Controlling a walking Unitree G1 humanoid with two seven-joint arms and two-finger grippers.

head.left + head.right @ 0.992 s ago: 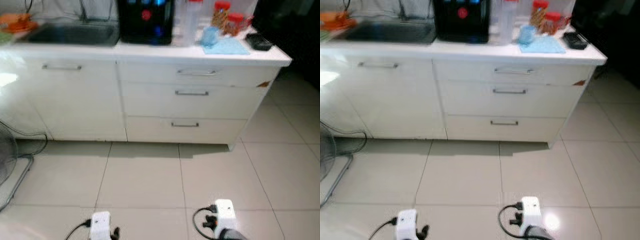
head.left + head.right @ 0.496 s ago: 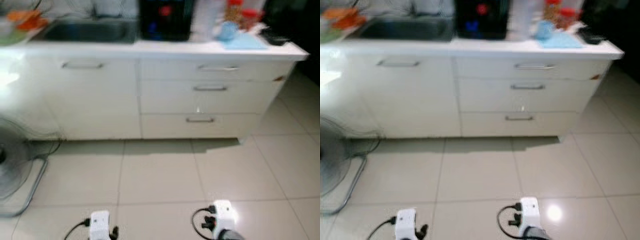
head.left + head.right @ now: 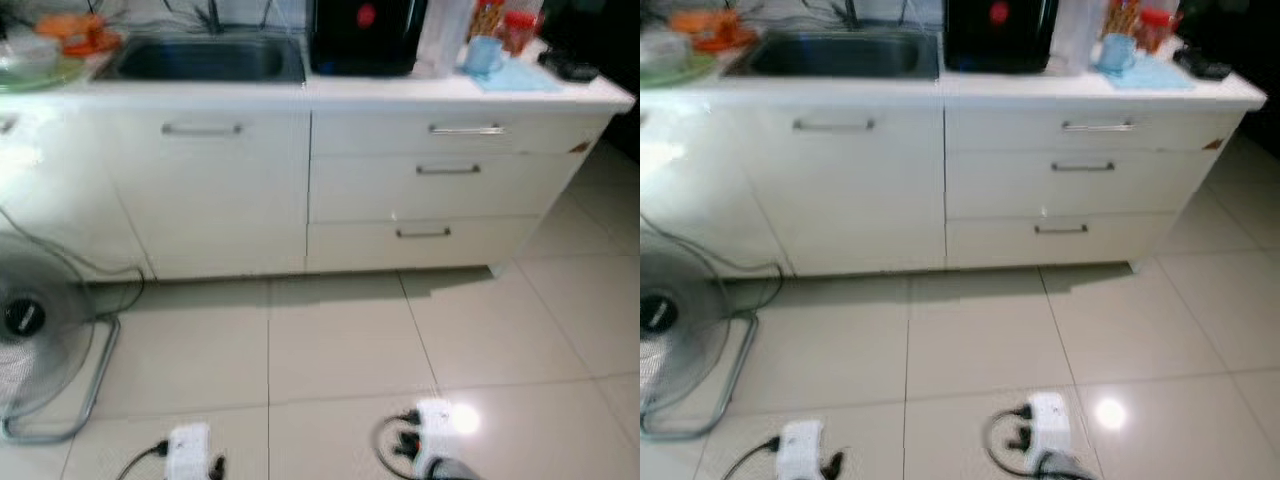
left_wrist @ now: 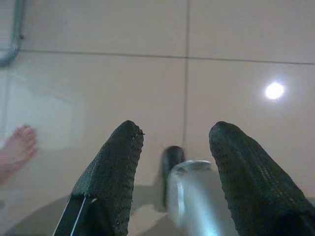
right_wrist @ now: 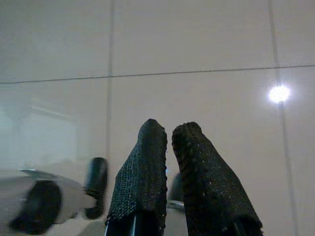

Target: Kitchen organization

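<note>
A white cabinet (image 3: 300, 190) ran across the far side of the scene, at 12 o'clock from the robot, with a tiled floor (image 3: 340, 350) between them. Its tabletop (image 3: 400, 92) carried a sink (image 3: 205, 58) at 11 o'clock, a black appliance (image 3: 365, 35) just beside it, and at 1 o'clock a blue cup (image 3: 484, 54) on a blue cloth (image 3: 515, 78), with red-lidded jars (image 3: 505, 22) behind and a dark object (image 3: 566, 67) near the far end. An orange item (image 3: 80, 30) and a green plate (image 3: 40, 72) sat at 10 o'clock. Three drawers (image 3: 447, 170) were stacked under the cup, all shut. A fan (image 3: 35, 335) stood on the floor at 9 o'clock.

Both arms hung low over the floor. The left end effector (image 4: 174, 147) had its fingers apart, holding nothing; a bare foot (image 4: 17, 150) showed beside it. The right end effector (image 5: 170, 142) had its fingers together, empty.
</note>
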